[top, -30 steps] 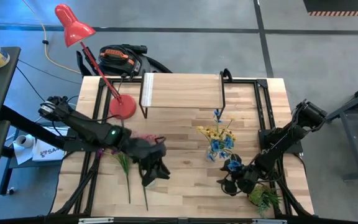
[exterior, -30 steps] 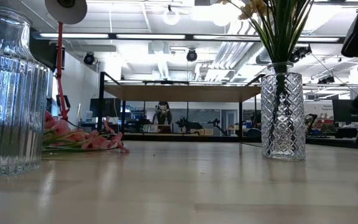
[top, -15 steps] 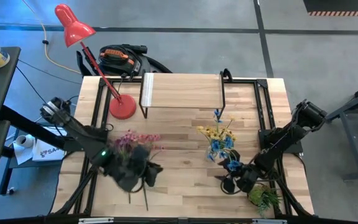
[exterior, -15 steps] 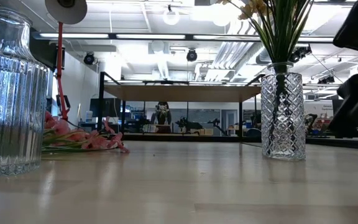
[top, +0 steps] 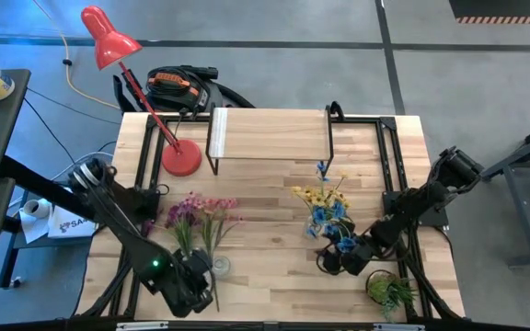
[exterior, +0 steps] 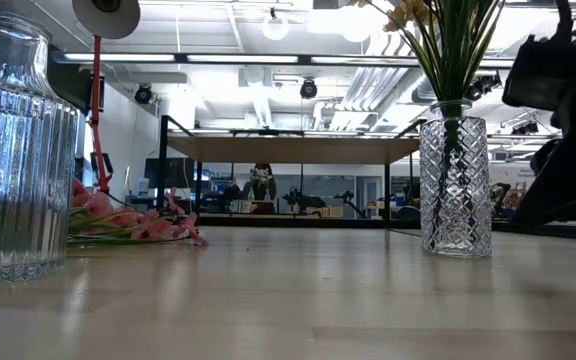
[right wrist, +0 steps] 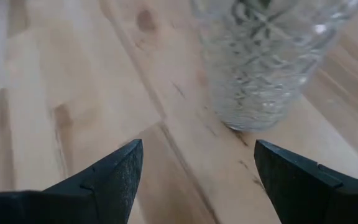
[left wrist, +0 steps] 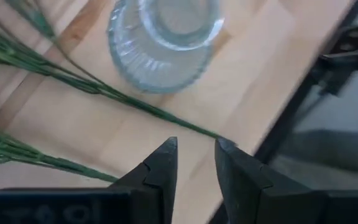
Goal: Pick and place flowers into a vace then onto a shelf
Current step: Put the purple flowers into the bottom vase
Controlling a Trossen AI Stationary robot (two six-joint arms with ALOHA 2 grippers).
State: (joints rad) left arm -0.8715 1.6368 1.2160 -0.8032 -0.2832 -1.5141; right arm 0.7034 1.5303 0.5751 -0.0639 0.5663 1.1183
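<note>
The left gripper (top: 194,292) sits near the front edge of the desk (top: 265,276), low over the wood, and the left wrist view shows its jaws about a third open, pinching nothing. Just ahead of its fingertips (left wrist: 166,155) a thin green stem (left wrist: 135,106) lies flat on the desk, running past the base of a ribbed clear glass vase (top: 219,267) that stands upright and holds no flowers. The purple sprig (top: 184,213) and the pink sprig (top: 217,210) lie side by side on the left half of the desk, blooms toward the back, stems reaching toward the front near the ribbed vase. In the low view the pink blooms (exterior: 158,226) rest on the wood behind that vase (exterior: 18,150).

The right gripper (top: 337,261) is on the right half of the desk, just in front of a diamond-cut glass vase (exterior: 455,186). Its jaws are spread wide and empty, with the vase base (right wrist: 266,62) standing between and beyond the fingers (right wrist: 114,177), apart from them. This vase stands upright and holds the yellow sprig (top: 318,196) and the blue sprig (top: 325,217).

The shelf (top: 270,133) stands at the back of the desk with its plank top bare. A red desk lamp (top: 180,158) has its base beside the shelf on the left, and a small green potted plant (top: 389,292) sits at the front right corner
</note>
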